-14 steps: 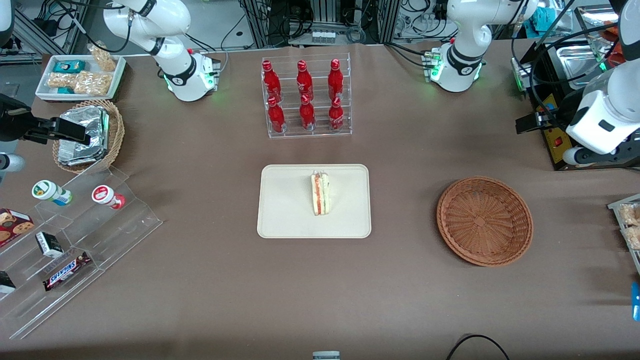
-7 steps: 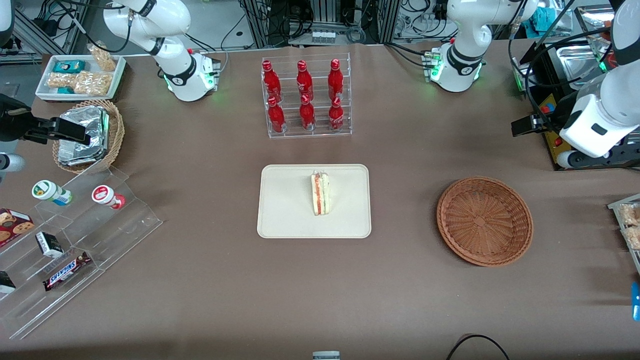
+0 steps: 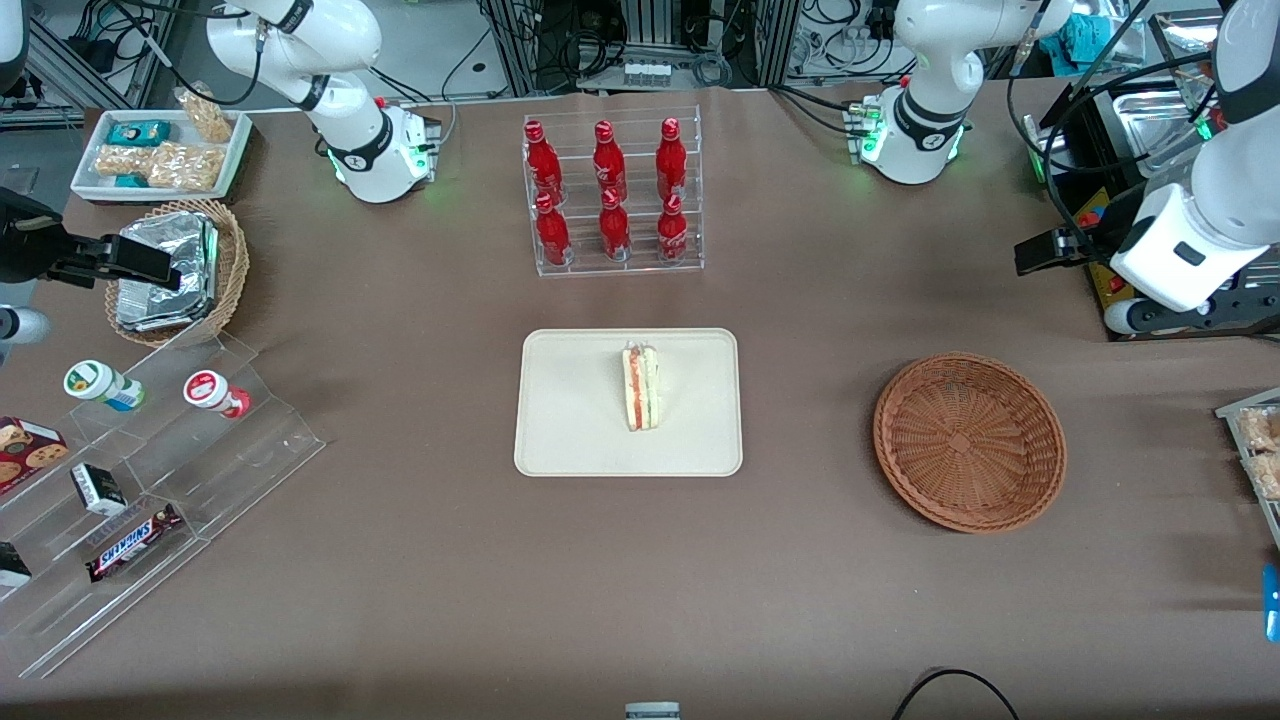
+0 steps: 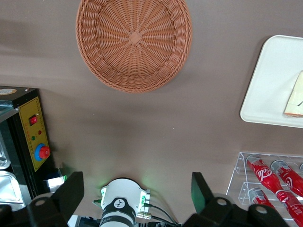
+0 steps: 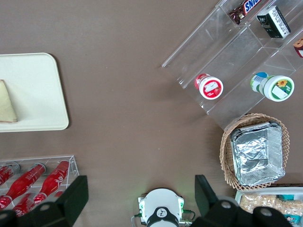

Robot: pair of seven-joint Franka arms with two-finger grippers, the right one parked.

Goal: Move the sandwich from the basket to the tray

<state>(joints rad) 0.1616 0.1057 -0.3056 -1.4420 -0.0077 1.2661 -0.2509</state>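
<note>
- Sandwich (image 3: pixel 641 387) lies on the tray (image 3: pixel 570 420), on its side with the red and green filling edge up, near the tray's middle and slightly toward the working arm's end; one pale corner of it shows in the left wrist view (image 4: pixel 295 98).
- Tray is cream-beige and sits flat at the table's centre, with the clear rack of red bottles (image 3: pixel 611 190) farther from the front camera.
- Basket (image 3: pixel 969 441) is the wide reddish-brown wicker one; nothing in it, woven square centre fully visible in the wrist view (image 4: pixel 134 43).
- Gripper (image 3: pixel 1045 250) hangs raised over the table's working-arm end, farther from the front camera than the basket and off to its side, close to the black control box (image 4: pixel 31 137) with the red button.
- Fingers (image 4: pixel 71 193): spread wide, both dark pads visible in the wrist view with bare brown table between them; nothing held.
- Relative to the fingers: the basket lies out ahead of the fingertips and well below them, not touching; the tray and sandwich are well apart from them, toward the parked arm's end.
- Left arm's base (image 4: pixel 122 205), with its green light, shows between the two fingers in the wrist view.
</note>
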